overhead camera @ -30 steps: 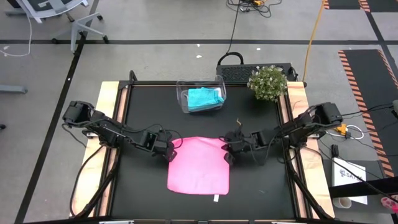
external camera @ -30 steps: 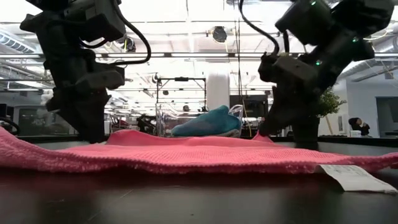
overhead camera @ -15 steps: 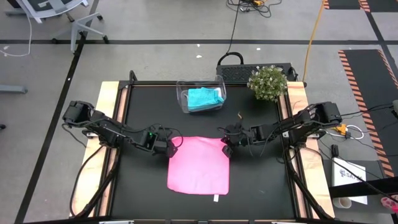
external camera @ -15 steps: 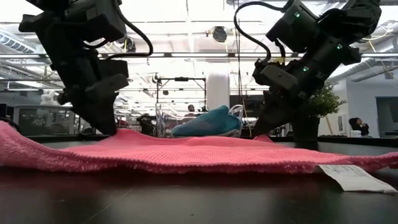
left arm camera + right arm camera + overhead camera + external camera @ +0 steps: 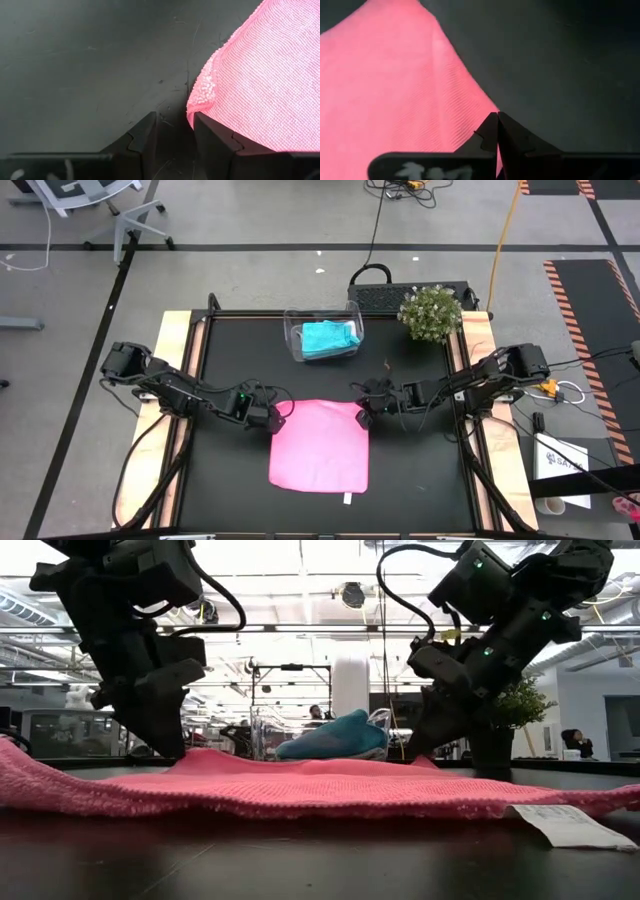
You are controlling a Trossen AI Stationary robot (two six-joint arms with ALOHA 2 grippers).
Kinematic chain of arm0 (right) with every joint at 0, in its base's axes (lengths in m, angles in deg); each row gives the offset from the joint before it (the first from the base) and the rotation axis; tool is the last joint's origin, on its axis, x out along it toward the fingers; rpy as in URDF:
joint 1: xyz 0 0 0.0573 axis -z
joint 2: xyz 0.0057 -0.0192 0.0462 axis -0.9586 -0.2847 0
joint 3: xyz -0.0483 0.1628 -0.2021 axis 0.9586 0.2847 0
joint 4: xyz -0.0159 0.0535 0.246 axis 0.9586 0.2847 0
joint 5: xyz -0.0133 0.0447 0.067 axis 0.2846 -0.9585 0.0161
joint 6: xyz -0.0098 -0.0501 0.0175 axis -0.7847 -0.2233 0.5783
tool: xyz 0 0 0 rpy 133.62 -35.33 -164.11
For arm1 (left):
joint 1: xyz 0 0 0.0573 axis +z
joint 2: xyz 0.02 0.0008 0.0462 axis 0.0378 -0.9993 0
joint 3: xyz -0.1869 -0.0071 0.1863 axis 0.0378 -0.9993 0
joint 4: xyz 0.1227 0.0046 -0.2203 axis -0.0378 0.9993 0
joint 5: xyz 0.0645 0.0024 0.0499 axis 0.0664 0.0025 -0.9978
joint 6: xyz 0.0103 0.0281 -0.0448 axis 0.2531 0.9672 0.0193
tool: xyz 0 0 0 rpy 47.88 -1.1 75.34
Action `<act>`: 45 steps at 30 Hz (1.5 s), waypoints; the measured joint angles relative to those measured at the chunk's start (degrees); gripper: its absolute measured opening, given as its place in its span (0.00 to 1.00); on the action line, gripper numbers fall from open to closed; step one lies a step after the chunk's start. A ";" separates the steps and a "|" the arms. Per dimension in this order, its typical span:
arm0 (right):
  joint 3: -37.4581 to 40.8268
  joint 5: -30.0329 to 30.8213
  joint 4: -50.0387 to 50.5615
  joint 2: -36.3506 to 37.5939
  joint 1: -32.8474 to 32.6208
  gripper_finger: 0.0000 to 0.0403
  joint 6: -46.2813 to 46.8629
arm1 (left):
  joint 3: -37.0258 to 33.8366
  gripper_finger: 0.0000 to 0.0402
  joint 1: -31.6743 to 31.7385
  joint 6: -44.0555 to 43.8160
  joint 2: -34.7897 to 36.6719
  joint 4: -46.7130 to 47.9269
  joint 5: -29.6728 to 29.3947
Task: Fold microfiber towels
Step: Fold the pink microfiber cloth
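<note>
On the black bench (image 5: pixel 230 480), a bright pink towel (image 5: pixel 320 444) is lying spread nearly flat at centre, its white tag (image 5: pixel 348 500) trailing off the near edge. The left end effector (image 5: pixel 274 420) is sitting at the cloth's far left corner, its fingers (image 5: pixel 142 142) standing narrowly apart on the bench surface; the wrist view is showing the towel's puckered corner just beside the gap, touching one finger but not pinched. The right end effector (image 5: pixel 362 416) is resting at the far right corner with its fingers (image 5: pixel 490 132) pressed fully together at the towel's edge; whether any cloth is being caught between them cannot be told. Toward the back of the bench, a teal towel (image 5: pixel 330 338) is lying bunched inside a clear plastic tub (image 5: pixel 293 338), and a small potted plant (image 5: pixel 431 313) is standing at the far right corner.
</note>
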 joint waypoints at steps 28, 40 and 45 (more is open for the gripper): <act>-0.04 2.61 5.13 0.00 -2.91 0.00 1.43 | 0.00 0.33 0.00 -0.84 0.02 0.00 2.60; -0.07 -2.67 -2.85 0.07 -2.83 0.00 3.31 | 0.00 0.33 0.00 -1.23 0.02 0.02 4.06; -0.07 -1.82 2.77 -0.07 -3.87 0.00 4.48 | 0.00 0.33 0.00 -1.25 0.02 0.02 4.09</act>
